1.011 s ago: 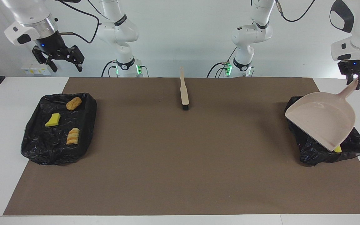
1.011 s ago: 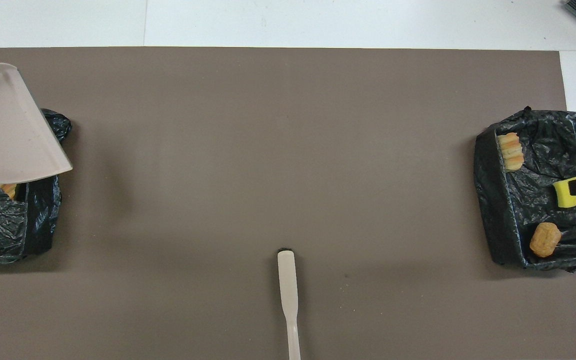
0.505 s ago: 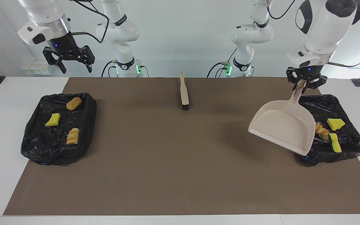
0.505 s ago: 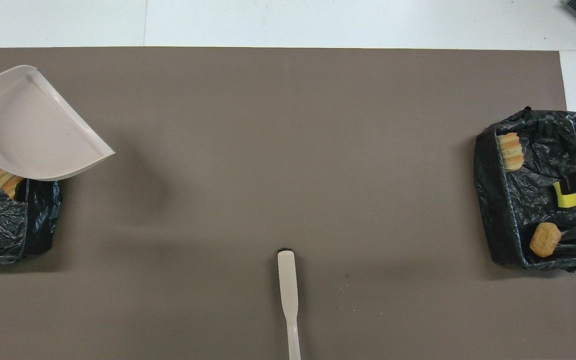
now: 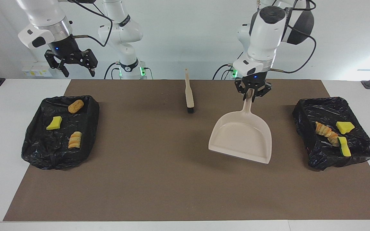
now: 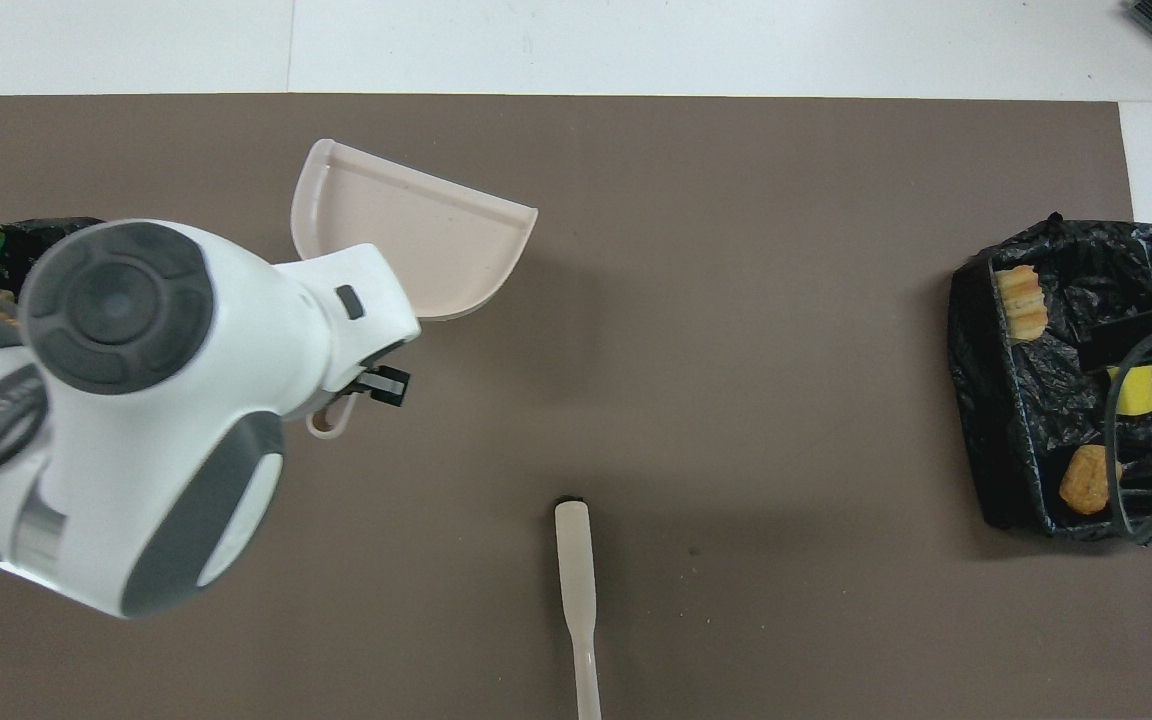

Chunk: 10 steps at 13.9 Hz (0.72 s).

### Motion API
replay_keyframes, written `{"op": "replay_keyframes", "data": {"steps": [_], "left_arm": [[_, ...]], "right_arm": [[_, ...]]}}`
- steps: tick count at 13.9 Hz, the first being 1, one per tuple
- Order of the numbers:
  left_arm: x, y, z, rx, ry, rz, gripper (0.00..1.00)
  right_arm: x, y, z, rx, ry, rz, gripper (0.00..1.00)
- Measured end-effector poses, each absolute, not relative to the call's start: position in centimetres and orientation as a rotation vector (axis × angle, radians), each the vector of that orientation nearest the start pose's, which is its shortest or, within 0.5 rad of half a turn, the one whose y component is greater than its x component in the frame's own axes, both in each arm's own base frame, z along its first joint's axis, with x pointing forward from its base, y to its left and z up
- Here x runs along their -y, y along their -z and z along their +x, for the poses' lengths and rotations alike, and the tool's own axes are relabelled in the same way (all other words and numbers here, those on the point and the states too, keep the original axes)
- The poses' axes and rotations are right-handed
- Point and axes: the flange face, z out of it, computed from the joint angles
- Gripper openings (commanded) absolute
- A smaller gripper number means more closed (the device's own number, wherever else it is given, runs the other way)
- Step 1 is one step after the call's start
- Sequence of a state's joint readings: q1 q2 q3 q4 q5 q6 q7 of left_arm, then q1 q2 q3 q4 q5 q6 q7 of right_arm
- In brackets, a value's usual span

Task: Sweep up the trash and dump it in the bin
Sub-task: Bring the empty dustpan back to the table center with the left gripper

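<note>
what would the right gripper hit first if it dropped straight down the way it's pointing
Probably the white table near the bin at its end, not the trash inside. The open right gripper hangs high and empty; depth is hard to judge, so the bin's rim is possible.

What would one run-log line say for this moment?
left end effector: shut on beige plastic dustpan handle, over brown mat | right end effector: open, waiting | trash: in both black-lined bins | beige brush: untouched

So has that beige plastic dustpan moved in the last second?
Yes. The beige plastic dustpan, held in the left end effector, has swung away from the black-lined bin at the left arm's end, toward the long-handled brush mid-table.
</note>
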<state>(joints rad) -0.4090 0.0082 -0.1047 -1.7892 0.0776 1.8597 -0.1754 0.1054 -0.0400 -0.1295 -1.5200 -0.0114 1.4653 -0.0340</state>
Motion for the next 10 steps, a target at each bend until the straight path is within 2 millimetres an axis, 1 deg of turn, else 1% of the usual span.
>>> {"op": "replay_keyframes", "data": {"steps": [1, 2, 3, 4, 6, 8, 10], "left_arm": [[30.0, -53.2, 49.9, -0.503, 0.161, -3.076, 0.0], [31.9, -52.2, 49.8, -0.47, 0.182, -3.113, 0.0], [33.6, -50.8, 49.9, -0.452, 0.192, -3.138, 0.0], [35.1, -49.2, 50.2, -0.432, 0.206, -3.159, 0.0], [38.2, -45.7, 51.1, -0.331, 0.23, -3.221, 0.0], [40.0, -43.7, 51.4, -0.282, 0.185, -3.263, 0.0], [41.8, -42.6, 50.5, -0.303, 0.15, -3.271, 0.0]], "right_arm": [[1.6, -65.8, 53.3, 0.01, -0.032, -3.148, 1.0], [1.6, -65.4, 53.5, 0.006, -0.043, -3.148, 1.0], [1.7, -65.0, 53.8, 0.003, -0.049, -3.149, 1.0], [1.6, -64.8, 54.1, 0.004, -0.043, -3.149, 1.0], [1.3, -64.8, 54.5, 0.011, -0.011, -3.147, 1.0], [1.2, -64.8, 54.5, 0.015, -0.007, -3.146, 1.0], [1.1, -64.8, 54.5, 0.017, -0.007, -3.146, 1.0]]}}
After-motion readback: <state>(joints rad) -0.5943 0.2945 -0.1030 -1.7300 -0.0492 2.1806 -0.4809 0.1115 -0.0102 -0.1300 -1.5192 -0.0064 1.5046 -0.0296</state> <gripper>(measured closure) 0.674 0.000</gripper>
